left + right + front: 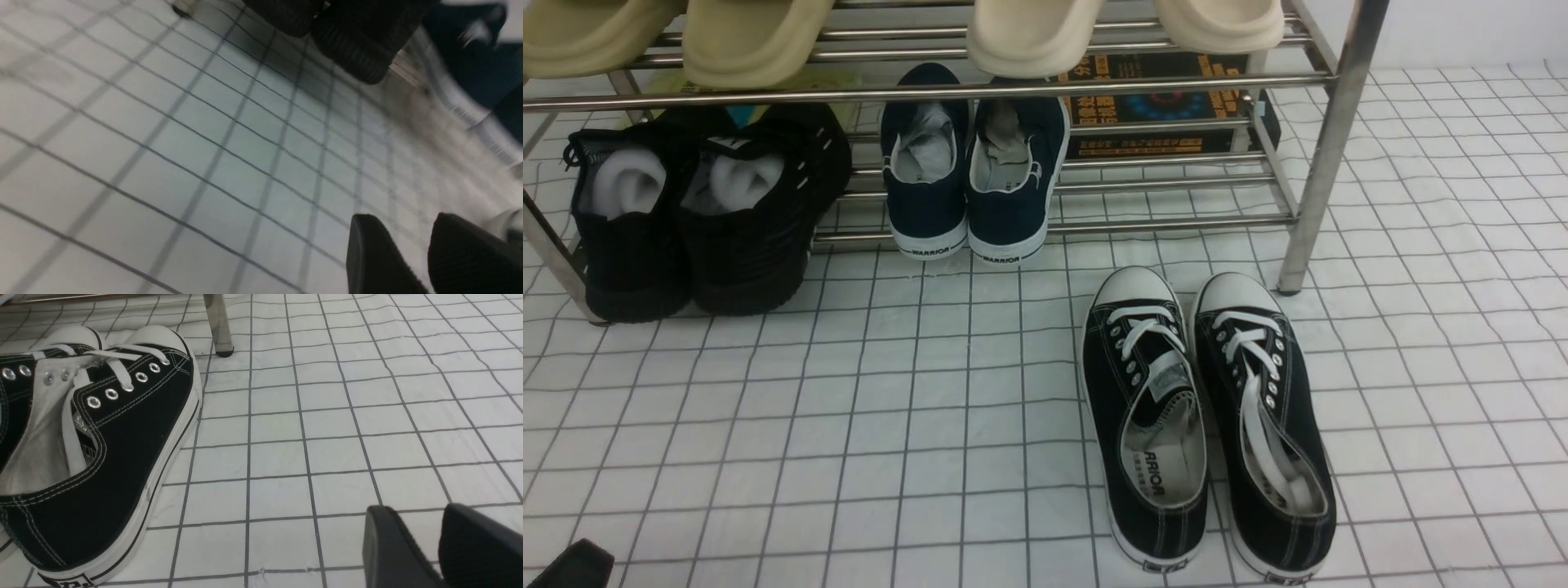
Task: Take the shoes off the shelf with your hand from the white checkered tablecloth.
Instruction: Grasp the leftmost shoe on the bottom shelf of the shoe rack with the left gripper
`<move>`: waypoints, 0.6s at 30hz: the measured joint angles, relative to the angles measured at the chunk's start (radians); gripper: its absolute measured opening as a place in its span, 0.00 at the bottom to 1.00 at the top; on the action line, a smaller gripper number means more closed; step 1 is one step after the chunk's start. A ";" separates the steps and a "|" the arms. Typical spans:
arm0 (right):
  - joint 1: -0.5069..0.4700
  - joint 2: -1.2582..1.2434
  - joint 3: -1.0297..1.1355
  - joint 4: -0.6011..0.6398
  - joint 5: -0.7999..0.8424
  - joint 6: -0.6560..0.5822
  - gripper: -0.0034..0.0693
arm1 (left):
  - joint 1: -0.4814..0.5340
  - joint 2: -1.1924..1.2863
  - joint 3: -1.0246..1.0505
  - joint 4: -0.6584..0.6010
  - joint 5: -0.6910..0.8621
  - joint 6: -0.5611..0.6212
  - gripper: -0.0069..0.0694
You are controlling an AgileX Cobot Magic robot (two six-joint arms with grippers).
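Note:
The shoes (694, 212), an all-black knit pair stuffed with white paper, sit heels toward me at the left end of the shelf's (1094, 82) lower tier. Their black soles (351, 49) show blurred in the left wrist view. My left gripper (402, 228) hovers over the white checkered tablecloth (849, 425) well short of them, jaws apart with nothing between. My right gripper (414, 516) is over bare cloth beside the black canvas pair (102, 457), open and empty. It is out of the front view.
A navy pair (972, 180) stands mid lower tier, a dark box (1160, 106) behind it. Cream slippers (1029, 33) lie on the upper tier. The black canvas pair (1209, 416) lies on the cloth front right, near the shelf's leg (1319, 163). A black arm part (572, 567) shows bottom left.

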State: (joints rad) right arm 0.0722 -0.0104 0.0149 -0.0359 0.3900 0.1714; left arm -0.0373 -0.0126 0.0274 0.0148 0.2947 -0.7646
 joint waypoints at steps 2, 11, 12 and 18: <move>0.000 0.000 0.000 0.000 0.000 0.000 0.34 | 0.000 0.000 0.000 -0.086 -0.018 -0.148 0.41; 0.000 0.000 0.000 0.000 0.000 0.000 0.35 | 0.000 0.000 0.002 -0.155 -0.094 -0.321 0.39; 0.000 0.000 0.000 0.000 0.000 0.000 0.35 | 0.000 0.000 -0.004 -0.156 -0.117 -0.320 0.37; 0.000 0.000 0.000 0.000 0.000 0.000 0.36 | 0.000 0.025 -0.236 -0.067 -0.145 -0.167 0.18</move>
State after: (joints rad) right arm 0.0722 -0.0104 0.0149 -0.0359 0.3900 0.1714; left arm -0.0373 0.0127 -0.2086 -0.0525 0.1501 -0.9317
